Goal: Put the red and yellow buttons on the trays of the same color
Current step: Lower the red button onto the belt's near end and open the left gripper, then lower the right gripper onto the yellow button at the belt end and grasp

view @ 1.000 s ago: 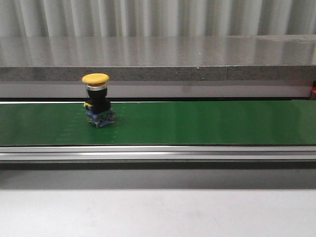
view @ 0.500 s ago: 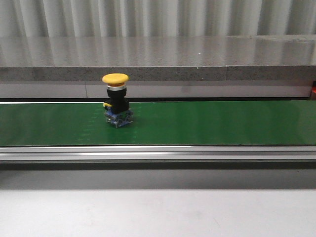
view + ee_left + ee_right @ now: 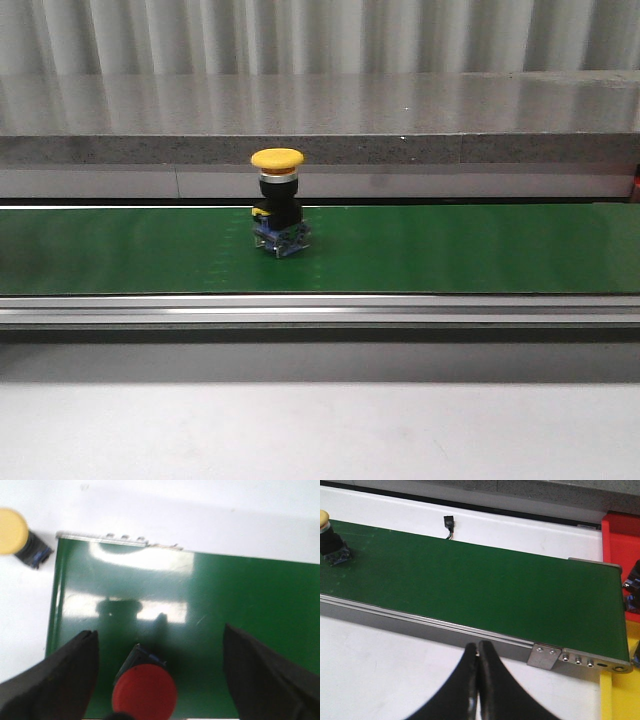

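A yellow button (image 3: 277, 203) with a black body stands upright on the green conveyor belt (image 3: 450, 250), left of centre in the front view. It also shows in the right wrist view (image 3: 330, 542) at the belt's far end. My left gripper (image 3: 160, 632) is open above the belt's end, its fingers apart on either side of a red button (image 3: 144, 692) without touching it. A second yellow button (image 3: 12, 524) lies on the white surface beside the belt. My right gripper (image 3: 479, 647) is shut and empty over the white table near the belt's other end.
A red tray (image 3: 620, 540) and a yellow tray (image 3: 620, 702) sit past the belt's end by the right gripper. Dark button bodies (image 3: 632, 587) show at the red tray's edge. A small black connector (image 3: 449, 525) lies behind the belt. A grey ledge (image 3: 320, 110) runs behind the conveyor.
The yellow button has travelled to the right along the belt, from the left part toward the centre. No gripper shows in the front view.
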